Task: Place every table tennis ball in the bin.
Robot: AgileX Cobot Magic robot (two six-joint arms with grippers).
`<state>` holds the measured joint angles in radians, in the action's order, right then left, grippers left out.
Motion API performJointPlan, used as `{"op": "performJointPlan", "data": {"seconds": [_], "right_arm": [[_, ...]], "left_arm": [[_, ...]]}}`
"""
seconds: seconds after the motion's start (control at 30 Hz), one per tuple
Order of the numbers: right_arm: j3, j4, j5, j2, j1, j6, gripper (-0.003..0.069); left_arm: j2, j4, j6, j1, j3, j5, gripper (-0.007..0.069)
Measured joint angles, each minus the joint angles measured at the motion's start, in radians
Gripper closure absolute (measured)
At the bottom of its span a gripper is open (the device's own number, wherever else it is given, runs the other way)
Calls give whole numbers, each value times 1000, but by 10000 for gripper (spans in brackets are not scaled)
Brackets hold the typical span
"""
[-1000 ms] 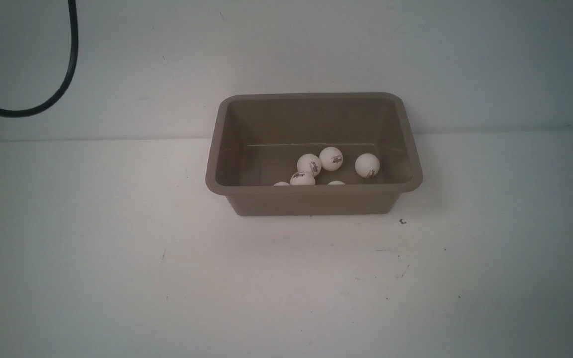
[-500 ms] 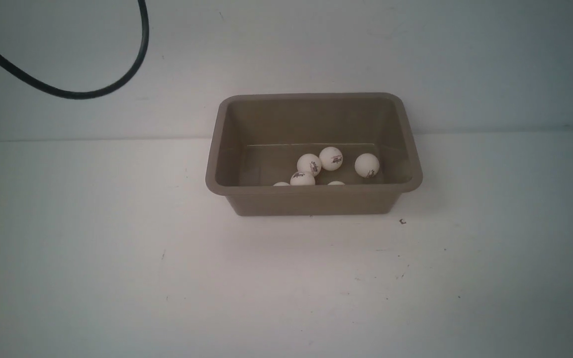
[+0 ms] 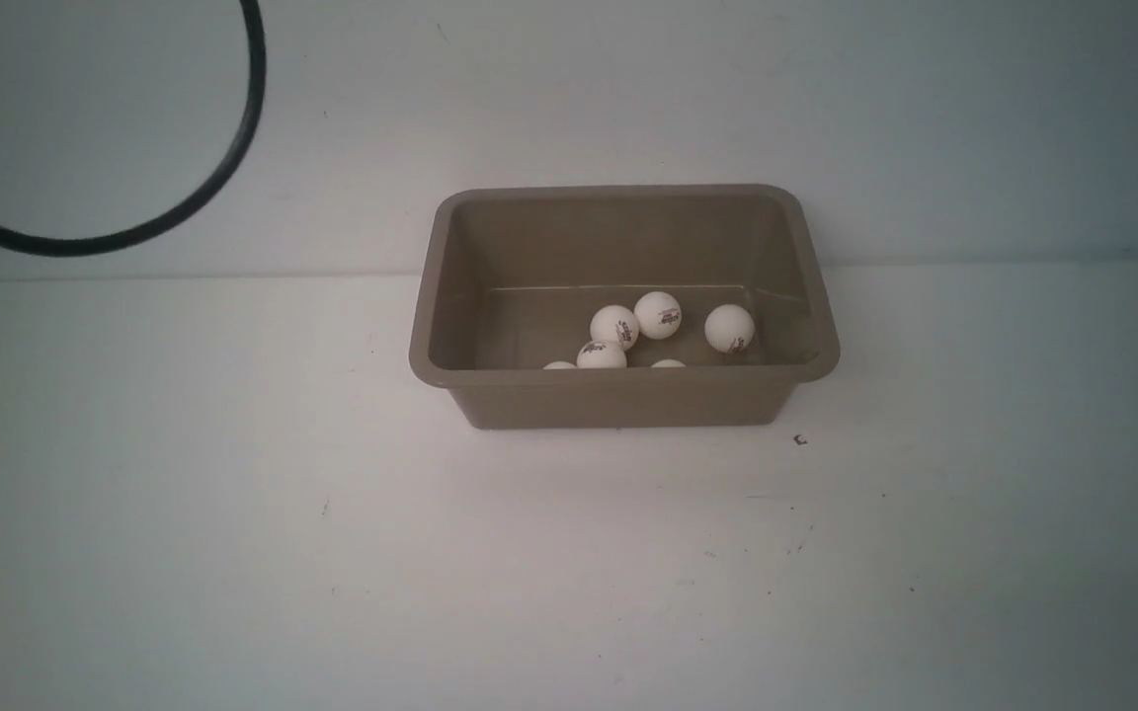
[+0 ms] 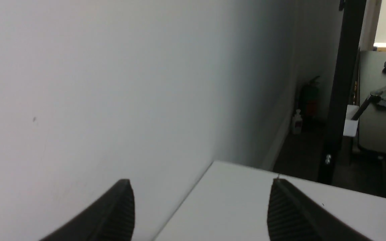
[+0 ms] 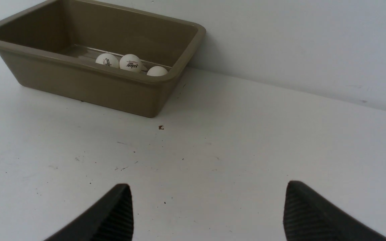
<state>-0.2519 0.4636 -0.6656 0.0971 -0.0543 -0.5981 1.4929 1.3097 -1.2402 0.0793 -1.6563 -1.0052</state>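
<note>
The taupe bin [image 3: 618,376] stands at the back middle of the white table, against the wall. Several white table tennis balls lie inside it near its front wall, among them one ball [image 3: 658,315] and another ball [image 3: 729,328]. The right wrist view shows the bin [image 5: 79,83] with three balls over its rim, one ball [image 5: 130,62] among them. My right gripper [image 5: 207,184] is open above bare table, well short of the bin. My left gripper [image 4: 200,182] is open too, facing the wall over a table corner. No ball lies on the table in any view.
A black cable [image 3: 233,158] loops in front of the wall at the upper left. Past the table edge [image 4: 280,174] the floor drops away, with a dark post [image 4: 343,83] and room furniture beyond. A small dark speck [image 3: 800,440] lies right of the bin.
The black cable at the upper left swung right and then back left a little. The bin and the balls have stayed still.
</note>
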Motion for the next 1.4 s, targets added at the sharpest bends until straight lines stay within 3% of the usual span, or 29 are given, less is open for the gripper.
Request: {"op": "performJointPlan", "data": {"seconds": [0.03, 0.07, 0.13, 0.23, 0.27, 0.37, 0.5, 0.53, 0.73, 0.77, 0.83, 1.1, 1.4], "right_arm": [[0, 0, 0, 0, 0, 0, 113], [0, 0, 0, 0, 0, 0, 113], [0, 0, -1, 0, 0, 0, 113], [0, 0, -1, 0, 0, 0, 113], [0, 0, -1, 0, 0, 0, 113], [0, 0, -1, 0, 0, 0, 113], [0, 0, -1, 0, 0, 0, 113], [0, 0, -1, 0, 0, 0, 113], [0, 0, -1, 0, 0, 0, 113], [0, 0, -1, 0, 0, 0, 113], [0, 0, -1, 0, 0, 0, 113], [0, 0, -1, 0, 0, 0, 113], [0, 0, -1, 0, 0, 0, 113]], "left_arm": [[-37, -98, 129, -8, 0, -4, 146], [-43, -137, 178, -10, 0, -6, 146], [-124, -350, 460, -13, 9, -20, 146], [-282, -669, 789, -17, 69, -45, 146], [-307, -705, 823, -17, 75, -45, 146], [-572, -977, 1045, -17, 246, -28, 146], [-825, -1111, 1113, -17, 480, 86, 146], [-957, -1154, 1126, -17, 638, 189, 146], [-1313, -1205, 1150, -17, 1200, 555, 146], [-1322, -1206, 1152, -17, 1200, 555, 146], [-1401, -1230, 1155, -17, 1392, 651, 146], [-1411, -1275, 1155, -17, 1612, 709, 146], [-1411, -1274, 1156, -17, 1684, 728, 146]]}}
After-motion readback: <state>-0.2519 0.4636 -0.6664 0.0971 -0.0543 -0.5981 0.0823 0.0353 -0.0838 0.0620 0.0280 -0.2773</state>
